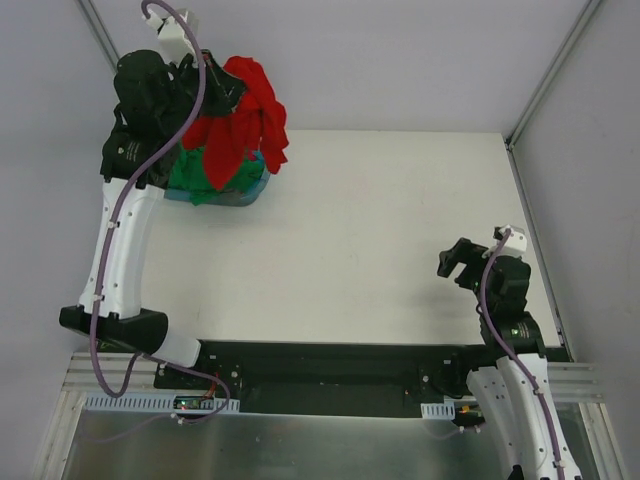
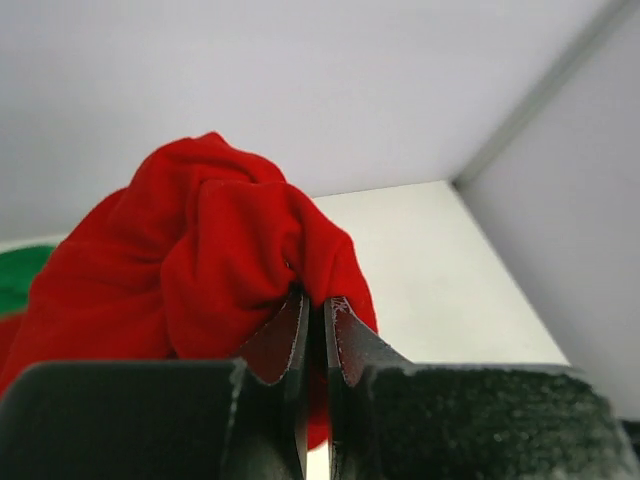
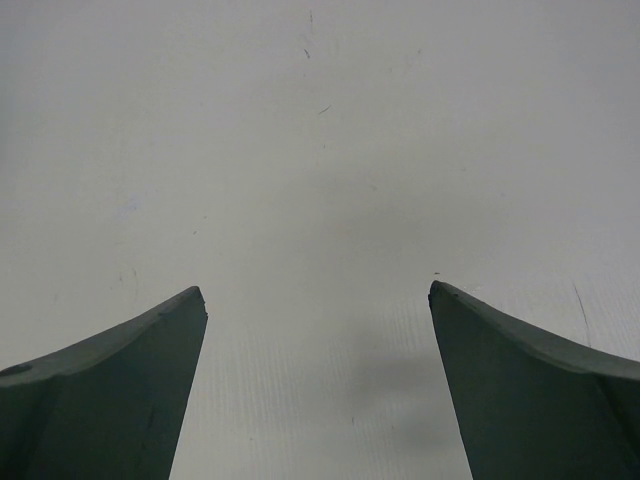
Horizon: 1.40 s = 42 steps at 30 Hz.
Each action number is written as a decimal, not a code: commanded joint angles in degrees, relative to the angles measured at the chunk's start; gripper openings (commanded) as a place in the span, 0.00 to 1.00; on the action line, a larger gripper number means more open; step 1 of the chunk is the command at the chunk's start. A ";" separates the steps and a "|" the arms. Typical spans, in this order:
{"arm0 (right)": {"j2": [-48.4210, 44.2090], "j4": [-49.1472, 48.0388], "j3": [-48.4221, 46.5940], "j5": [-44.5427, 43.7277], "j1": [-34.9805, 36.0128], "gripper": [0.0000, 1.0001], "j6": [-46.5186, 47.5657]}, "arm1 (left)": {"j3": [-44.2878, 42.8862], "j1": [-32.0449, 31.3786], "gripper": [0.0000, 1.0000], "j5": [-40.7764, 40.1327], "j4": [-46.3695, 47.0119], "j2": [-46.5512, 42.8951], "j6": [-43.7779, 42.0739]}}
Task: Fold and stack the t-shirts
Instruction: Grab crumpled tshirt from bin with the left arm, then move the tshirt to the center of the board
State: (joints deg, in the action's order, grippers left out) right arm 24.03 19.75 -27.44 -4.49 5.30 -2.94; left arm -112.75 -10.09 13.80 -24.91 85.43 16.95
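Note:
My left gripper (image 1: pixel 222 92) is shut on a red t-shirt (image 1: pixel 245 115) and holds it bunched and hanging above the table's far left corner. In the left wrist view the red t-shirt (image 2: pixel 200 260) is pinched between the nearly closed fingers of my left gripper (image 2: pixel 317 300). A green t-shirt (image 1: pixel 205 178) lies crumpled below it, on something blue (image 1: pixel 250 187) at its right edge. My right gripper (image 1: pixel 455 262) is open and empty over bare table at the right; in the right wrist view its fingers (image 3: pixel 130 350) spread wide above the white surface.
The white table (image 1: pixel 380 240) is bounded by grey walls and an aluminium frame post (image 1: pixel 550 80) at the far right. A black strip and metal rail (image 1: pixel 320 375) run along the near edge by the arm bases.

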 commanded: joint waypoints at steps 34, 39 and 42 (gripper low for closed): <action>16.99 -4.62 -1.65 15.38 0.76 0.96 -4.44 | 69.94 -16.10 0.99 6.20 24.44 -17.24 17.85; 23.77 -7.61 -1.04 18.46 2.87 0.96 -3.04 | 67.49 -20.75 0.95 10.45 27.71 -7.92 18.21; 27.11 -10.34 -0.77 18.73 4.63 0.96 -1.72 | 66.08 -24.71 0.92 10.63 29.03 -3.26 18.38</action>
State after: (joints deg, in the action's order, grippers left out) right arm 48.18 14.94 -27.73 11.27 7.99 -5.80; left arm -43.72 -30.44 19.33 -1.61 77.80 34.02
